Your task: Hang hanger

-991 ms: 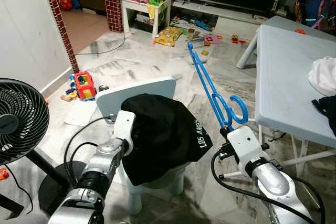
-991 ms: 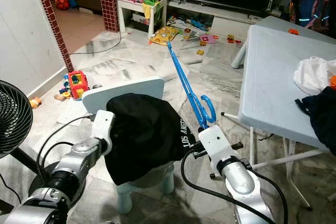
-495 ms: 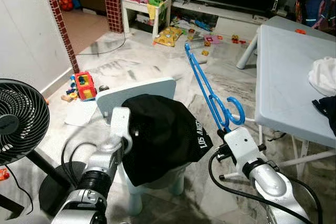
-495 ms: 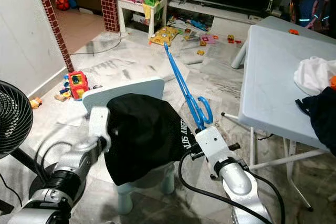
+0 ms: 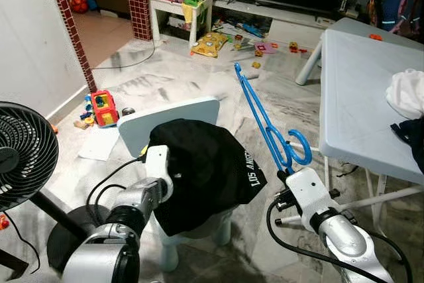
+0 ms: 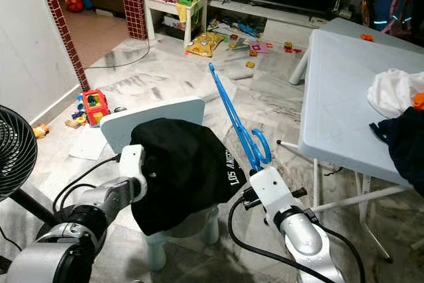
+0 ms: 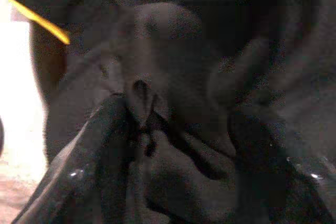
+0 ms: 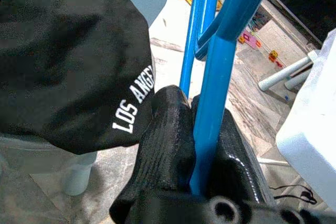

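The right tool (image 8: 195, 145) pinches the blue plastic hanger (image 5: 265, 120) near its hook, beside the black printed T-shirt (image 5: 202, 167) draped on the small white chair (image 5: 169, 114), where the left tool's fingers are open around cloth; the long hanger could twist or slip

Camera dipped slightly; whole scene shifted. Left end effector (image 7: 173, 145), raised against the side of the black shirt (image 5: 199, 164) a second ago, has come lower and drawn back toward the robot, fingers still buried in the fabric. Right end effector (image 8: 197, 150) nudged back and down, the blue hanger (image 5: 265, 124) moving with it, same tilt.
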